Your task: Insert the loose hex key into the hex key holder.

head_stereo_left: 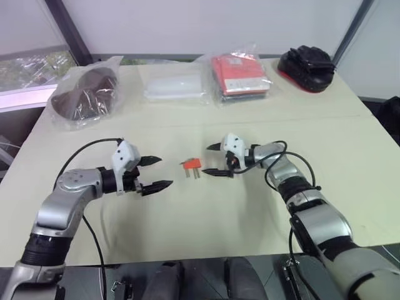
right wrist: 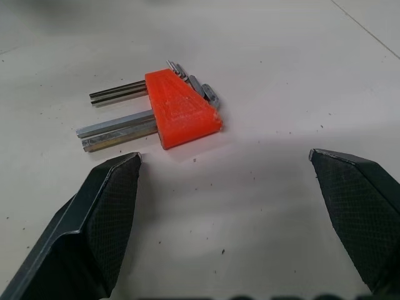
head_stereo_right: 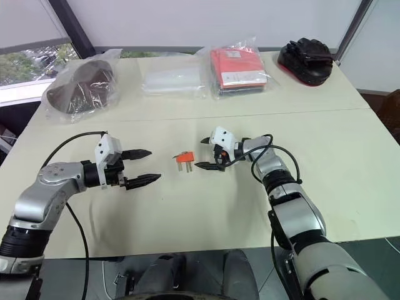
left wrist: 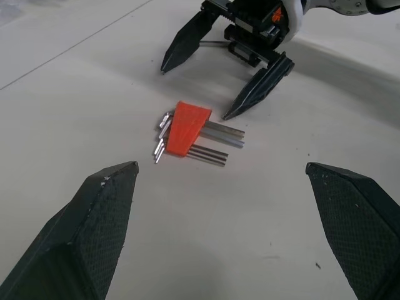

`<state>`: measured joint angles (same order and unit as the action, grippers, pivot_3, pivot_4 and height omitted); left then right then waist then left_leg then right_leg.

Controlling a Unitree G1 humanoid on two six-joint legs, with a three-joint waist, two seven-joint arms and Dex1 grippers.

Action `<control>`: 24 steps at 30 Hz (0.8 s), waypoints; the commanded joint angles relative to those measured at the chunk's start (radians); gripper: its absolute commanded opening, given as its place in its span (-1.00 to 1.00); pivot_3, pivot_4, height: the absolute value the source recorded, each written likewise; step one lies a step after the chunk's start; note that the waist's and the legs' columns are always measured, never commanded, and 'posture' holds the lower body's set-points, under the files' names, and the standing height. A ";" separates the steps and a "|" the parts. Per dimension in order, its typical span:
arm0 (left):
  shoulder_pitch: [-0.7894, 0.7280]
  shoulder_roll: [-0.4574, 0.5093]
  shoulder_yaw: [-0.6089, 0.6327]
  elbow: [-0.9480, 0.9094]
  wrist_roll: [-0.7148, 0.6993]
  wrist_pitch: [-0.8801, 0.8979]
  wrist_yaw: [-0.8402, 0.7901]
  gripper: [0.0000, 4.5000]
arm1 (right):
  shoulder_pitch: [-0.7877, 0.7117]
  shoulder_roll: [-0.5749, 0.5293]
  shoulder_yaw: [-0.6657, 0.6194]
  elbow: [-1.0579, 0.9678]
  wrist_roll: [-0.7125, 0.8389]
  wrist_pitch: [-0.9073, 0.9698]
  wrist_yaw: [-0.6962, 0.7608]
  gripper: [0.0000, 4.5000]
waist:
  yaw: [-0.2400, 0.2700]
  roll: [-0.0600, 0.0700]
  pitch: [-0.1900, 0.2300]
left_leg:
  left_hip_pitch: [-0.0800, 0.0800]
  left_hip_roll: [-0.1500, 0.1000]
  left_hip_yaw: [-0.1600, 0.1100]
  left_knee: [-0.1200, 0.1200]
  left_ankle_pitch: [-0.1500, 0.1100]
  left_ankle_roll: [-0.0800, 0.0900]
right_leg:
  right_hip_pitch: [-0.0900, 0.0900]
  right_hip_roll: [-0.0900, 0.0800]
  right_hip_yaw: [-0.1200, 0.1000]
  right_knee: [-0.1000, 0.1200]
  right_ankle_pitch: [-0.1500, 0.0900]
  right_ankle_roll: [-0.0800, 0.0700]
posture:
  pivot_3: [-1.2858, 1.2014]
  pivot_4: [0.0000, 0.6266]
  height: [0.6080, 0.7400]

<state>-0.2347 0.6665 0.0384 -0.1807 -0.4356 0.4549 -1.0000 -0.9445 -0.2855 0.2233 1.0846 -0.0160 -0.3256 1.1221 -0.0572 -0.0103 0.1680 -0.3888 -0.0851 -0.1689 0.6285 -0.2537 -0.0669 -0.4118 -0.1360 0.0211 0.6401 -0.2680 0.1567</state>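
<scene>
Your left gripper [head_stereo_left: 156,173] sits nearest the camera, left of the hex key holder [head_stereo_left: 191,165], black tapered fingers spread wide, nothing between them. Right gripper [head_stereo_left: 214,160] is just right of the holder, fingers also spread wide and empty, tips pointing at it, one tip close to its key shafts.

Largest to smallest, all placed from the holder:
- table [head_stereo_left: 206,212]: pale, matte, flat, holder lies near its middle
- dark rounded item in crinkled clear bag [head_stereo_left: 84,94]: far back left
- red flat packet in clear plastic [head_stereo_left: 239,75]: far back, slightly right
- black lumpy object on red base [head_stereo_left: 307,65]: far back right
- holder itself: orange-red wedge-shaped plastic block, lying flat, grey metal keys sticking out both sides.

You won't find the loose hex key; I can't make it out.
</scene>
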 commanded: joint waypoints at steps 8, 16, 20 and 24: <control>0.058 -0.002 0.049 -0.083 -0.031 0.008 0.072 0.99 | -0.062 0.085 0.001 0.108 -0.056 -0.057 -0.003 1.00 | -0.015 0.000 0.000 | 0.000 0.002 0.000 -0.001 0.000 0.000 | -0.001 0.001 0.000 0.001 0.000 0.000 | 0.03 -0.52 1.00; 0.065 -0.012 0.034 -0.071 -0.019 -0.003 0.091 1.00 | -0.061 0.105 0.045 0.136 -0.129 -0.128 0.022 -0.29 | -0.015 0.000 0.000 | 0.002 0.002 0.001 -0.001 0.000 0.000 | -0.001 0.002 0.001 0.004 0.000 0.000 | 0.03 -0.52 1.00; 0.059 -0.019 0.030 -0.061 -0.011 -0.010 0.095 1.00 | -0.062 0.109 0.031 0.139 -0.125 -0.123 0.011 -0.57 | -0.014 0.000 -0.001 | 0.004 0.002 0.002 -0.001 0.000 0.000 | 0.000 0.002 0.002 0.005 0.000 -0.001 | 0.03 -0.52 1.00; 0.047 -0.026 0.022 -0.052 -0.008 -0.012 0.094 1.00 | -0.063 0.086 0.013 0.113 -0.116 -0.149 -0.014 -0.57 | -0.013 0.001 -0.001 | 0.004 0.002 0.002 -0.001 0.000 0.000 | 0.000 0.002 0.002 0.005 0.000 -0.001 | 0.03 -0.52 1.00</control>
<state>-0.1719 0.6409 0.0544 -0.2283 -0.4445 0.4622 -0.9079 -1.0041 -0.1931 0.2413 1.2030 -0.1157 -0.4684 1.1324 -0.0706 -0.0098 0.1675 -0.3853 -0.0829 -0.1671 0.6280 -0.2537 -0.0672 -0.4122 -0.1341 0.0230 0.6453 -0.2680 0.1561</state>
